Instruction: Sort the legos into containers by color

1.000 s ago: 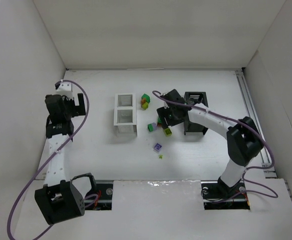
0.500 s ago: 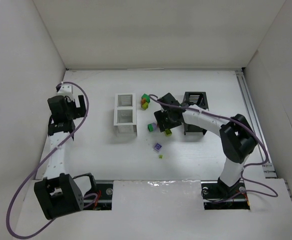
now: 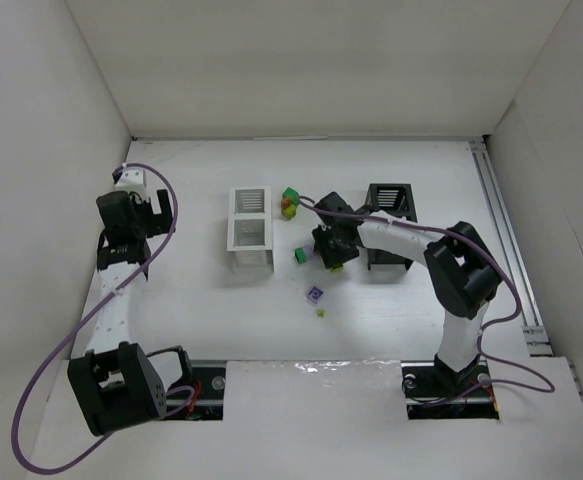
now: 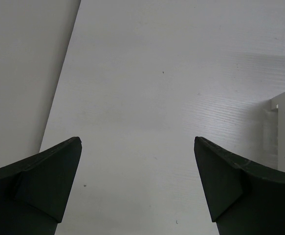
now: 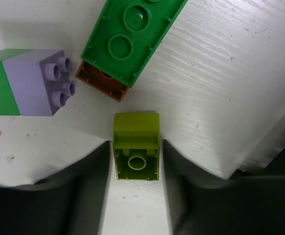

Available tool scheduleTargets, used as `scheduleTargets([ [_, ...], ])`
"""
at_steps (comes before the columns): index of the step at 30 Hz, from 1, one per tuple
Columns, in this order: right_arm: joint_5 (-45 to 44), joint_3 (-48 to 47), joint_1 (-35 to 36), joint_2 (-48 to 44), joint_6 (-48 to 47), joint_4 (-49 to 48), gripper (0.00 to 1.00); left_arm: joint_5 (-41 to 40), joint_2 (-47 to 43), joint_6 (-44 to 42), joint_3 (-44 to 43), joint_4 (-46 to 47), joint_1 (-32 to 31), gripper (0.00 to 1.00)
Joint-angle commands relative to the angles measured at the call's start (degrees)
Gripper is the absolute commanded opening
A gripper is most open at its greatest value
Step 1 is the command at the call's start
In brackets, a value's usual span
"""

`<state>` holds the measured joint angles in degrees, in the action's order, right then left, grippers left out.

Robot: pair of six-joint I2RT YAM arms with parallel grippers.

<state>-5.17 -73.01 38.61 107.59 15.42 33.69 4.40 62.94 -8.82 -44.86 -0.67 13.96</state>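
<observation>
Your right arm has just dropped lower and slid a little toward the white box (image 3: 250, 228). Its right gripper (image 3: 334, 258) now sits over the yellow-green brick (image 5: 135, 147). A second ago the jaws were wider. Now they have squeezed in, and in the wrist view both dark fingers are closing in on the sides of that brick, so you are about to grasp it. The brick is not lifted yet. It lies flat on the surface (image 5: 220, 78), between the two boxes and close to the black box (image 3: 389, 225). Just past it lie a long green brick (image 5: 132, 36), stacked on an orange one, and a purple-and-green brick (image 5: 30, 83), both a little apart from your fingers. Your left gripper (image 4: 136, 147) has hardly moved. Its jaws are spread wide with nothing in them, hanging over bare surface beside the corner of the white box. All the bricks you can see are still out on the surface, so the sorting looks like it is only starting. I think this brick is almost ready to lift, but go up gently so it does not slip or bump the green one.
</observation>
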Motion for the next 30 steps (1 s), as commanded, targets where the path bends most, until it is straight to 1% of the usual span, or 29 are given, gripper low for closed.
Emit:
scheduleTargets([
  [1, -0.37, 0.06, -0.2, 0.08, 1.02, -2.14, 0.45, 0.69, -0.89, -0.32, 0.56, 3.39, 0.02, 0.99],
  [4, 1.65, 0.59, -0.73, -0.53, 0.22, -2.67, 0.24, 0.69, -0.36, -0.85, 0.56, 3.39, 0.02, 0.99],
  [5, 1.65, 0.59, -0.73, -0.54, 0.22, -2.67, 0.12, 0.69, 0.16, -1.37, 0.56, 3.39, 0.02, 0.99],
  [8, 1.65, -1.6, -0.2, -2.99, -0.38, -2.14, 0.0, 0.69, 1.39, -1.38, 0.56, 4.01, 0.02, 0.99],
  [9, 1.65, -2.39, -0.2, -3.78, -1.0, -0.66, 0.0, 0.69, 1.4, -1.38, 0.56, 4.01, 0.02, 0.99],
  [12, 2.27, -8.88, -0.2, -7.82, -4.07, 1.98, 0.0, 1.83, 2.01, -1.38, 0.04, 4.01, 0.02, 0.99],
  [13, 2.27, -11.08, -0.2, -8.88, -5.47, 3.91, 0.0, 3.14, 2.01, -1.38, 0.04, 4.01, 0.02, 0.99],
  [14, 1.31, -14.49, -0.9, -10.02, -7.23, 3.92, 0.0, 3.94, 2.01, -1.9, 0.04, 4.01, 0.02, 0.99],
  [15, 1.3, -15.92, -1.6, -12.56, -9.86, 3.92, 0.0, 4.9, 2.01, -1.9, 0.04, 4.01, 0.02, 0.99],
  [16, 2.26, -17.15, -2.65, -13.8, -11.1, 3.92, 0.0, 6.22, 2.01, -1.9, 0.04, 4.01, 0.02, 0.99],
  [17, 5.4, -19.08, -5.36, -15.81, -11.72, 3.23, 0.0, 7.54, 2.01, -1.9, 0.04, 4.01, 0.02, 0.99],
  [18, 6.82, -20.23, -6.87, -16.53, -11.73, 3.22, 0.0, 7.55, 2.01, -2.6, 0.04, 4.01, 0.02, 0.99],
  [19, 7.62, -21.54, -8.27, -16.54, -11.73, 3.22, 0.0, 7.55, 2.01, -2.61, 0.04, 3.48, 0.02, 0.99],
  [20, 7.63, -23.12, -10.55, -16.54, -11.73, 4.7, 0.0, 9.29, 2.71, -2.61, -0.48, 3.48, 0.02, 0.99],
  [21, 6.32, -25.05, -11.7, -16.54, -11.73, 5.32, 0.0, 10.35, 2.72, -3.39, -0.49, 3.48, 0.02, 0.99],
  [23, 4.12, -24.55, -13.99, -16.54, -13.83, 5.33, 0.0, 13.85, 3.5, -4.1, -3.29, 2.34, -0.5, 0.99],
  [24, 1.94, -22.89, -16.79, -16.54, -13.84, 4.55, 0.0, 15.01, 4.47, -4.1, -4.26, 2.34, -0.51, 0.99],
  [25, 1.92, -22.09, -18.38, -16.54, -13.84, 4.54, 0.0, 16.24, 5.17, -4.1, -5.4, 1.55, -0.51, 0.99],
  [27, 3.84, -21.56, -22.68, -15.75, -14.36, 3.75, 0.0, 19.13, 8.07, -2.96, -9.27, -0.56, -1.21, 0.99],
  [28, 5.16, -20.95, -23.75, -14.0, -14.89, 3.75, 0.0, 19.15, 8.95, -2.26, -11.45, -1.09, -1.91, 0.99],
  [30, 7.71, -20.94, -24.64, -12.85, -15.94, 3.75, 0.0, 19.15, 11.67, -0.51, -12.09, -1.09, -2.52, 0.99],
])
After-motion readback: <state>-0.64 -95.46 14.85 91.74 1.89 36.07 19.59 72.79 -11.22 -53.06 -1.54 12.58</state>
